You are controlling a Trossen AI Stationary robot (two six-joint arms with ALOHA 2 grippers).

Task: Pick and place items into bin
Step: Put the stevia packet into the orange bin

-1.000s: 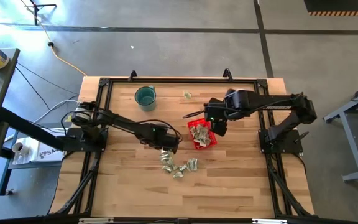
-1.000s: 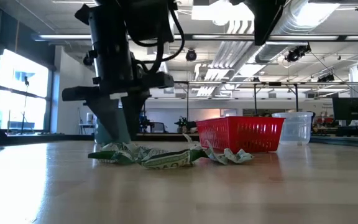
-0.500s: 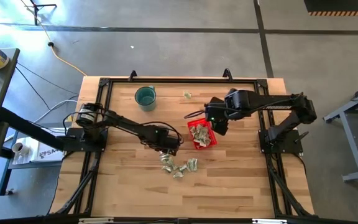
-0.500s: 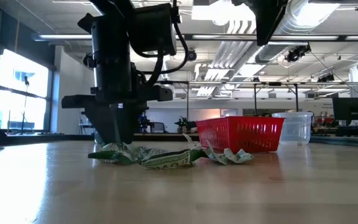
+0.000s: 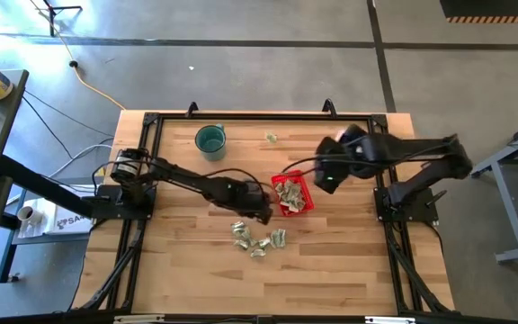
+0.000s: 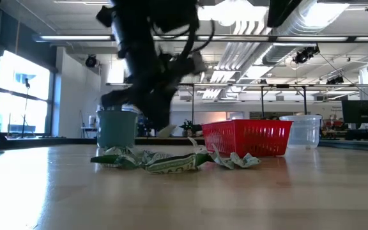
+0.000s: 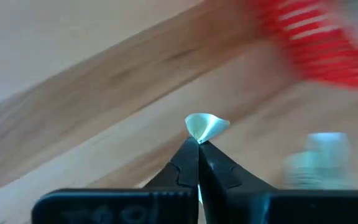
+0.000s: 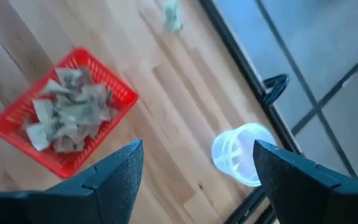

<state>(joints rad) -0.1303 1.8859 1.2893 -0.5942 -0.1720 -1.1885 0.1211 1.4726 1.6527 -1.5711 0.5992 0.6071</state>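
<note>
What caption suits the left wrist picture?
Left gripper shut on a pale crumpled wrapper, near the red basket.

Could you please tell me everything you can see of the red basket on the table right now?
The red basket is a small rectangular plastic bin with slotted, perforated walls. It stands upright on the wooden table, right of centre, and already holds a heap of crumpled green-and-whitish pieces. Nothing grips it: the left gripper is just beside its left edge and the right gripper is close to its right side. More pieces lie loose on the table in front of it.
</note>
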